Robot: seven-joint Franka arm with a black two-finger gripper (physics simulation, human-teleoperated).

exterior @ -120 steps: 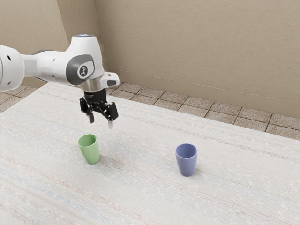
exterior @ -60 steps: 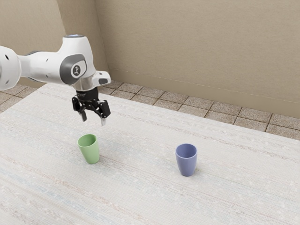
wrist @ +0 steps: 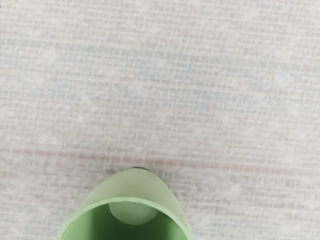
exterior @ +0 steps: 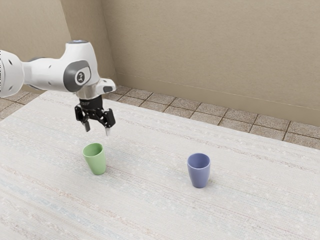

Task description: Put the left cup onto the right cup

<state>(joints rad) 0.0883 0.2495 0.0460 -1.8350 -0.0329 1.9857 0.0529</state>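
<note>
Exterior view: gripper [exterior: 96,129] hovers open and empty above the upright green cup [exterior: 95,158], toward the table [exterior: 150,215]'s left edge in that view, well apart from the blue cup [exterior: 199,170]; judged approach stage, the next move calling for a descent with the fingers straddling the green cup.

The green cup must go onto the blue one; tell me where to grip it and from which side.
Take the green cup by its rim, coming straight down: one finger inside the mouth, one outside the wall. It stands upright, mouth open upward, and narrows toward the base, so the rim is probably the surest hold. The open gripper hangs above it.
</note>
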